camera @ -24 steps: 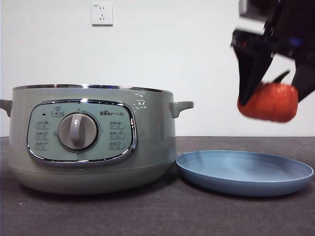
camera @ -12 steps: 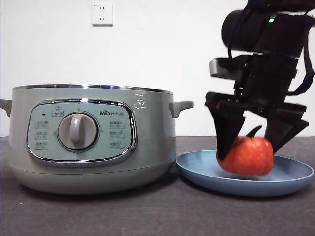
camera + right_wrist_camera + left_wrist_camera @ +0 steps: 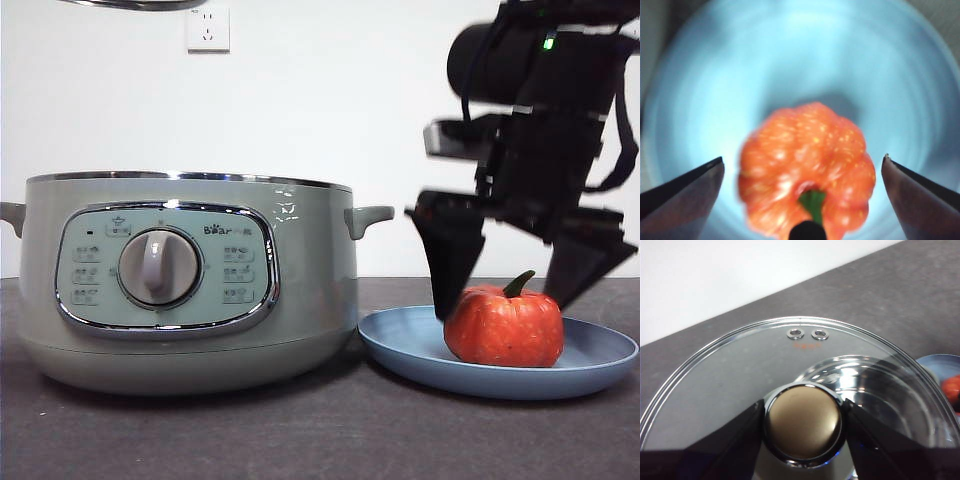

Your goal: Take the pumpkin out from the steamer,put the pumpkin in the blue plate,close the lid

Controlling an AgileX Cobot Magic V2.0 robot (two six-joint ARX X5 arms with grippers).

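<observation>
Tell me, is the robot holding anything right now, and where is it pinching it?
The left gripper holds the lid by its knob. The right gripper holds nothing; its jaws stand open either side of the pumpkin.

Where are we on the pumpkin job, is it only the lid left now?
Nearly. Done: the pumpkin sits in the blue plate, and the right gripper stands open around it, jaws clear of its sides. In hand: the left gripper is shut on the knob of the lid, held up in the air. Left: the steamer stands open, so the lid has yet to go on.
</observation>
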